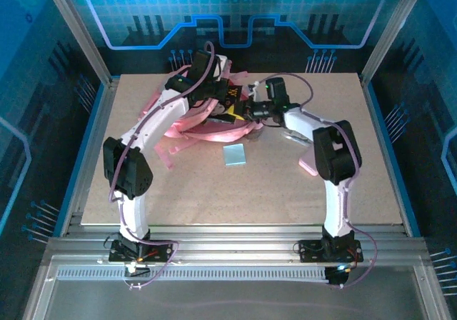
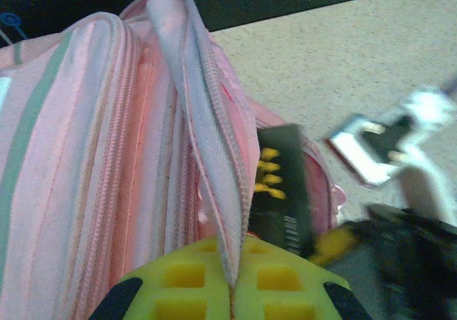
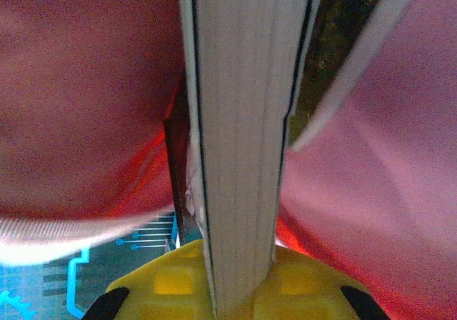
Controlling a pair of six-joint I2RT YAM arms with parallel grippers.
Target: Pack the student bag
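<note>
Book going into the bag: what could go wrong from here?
The right gripper pinches the book by one edge; pressed into the bag, it could twist or slip. The left gripper holds only a thin zipper flap of the bag; if that slips, the opening may close.

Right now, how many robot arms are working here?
2. The left arm, on the left, has the left gripper pinching the student bag; the right arm, on the right, has the right gripper holding a book.

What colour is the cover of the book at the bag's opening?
Black with yellow markings on the book; clearest in the left wrist view.
</note>
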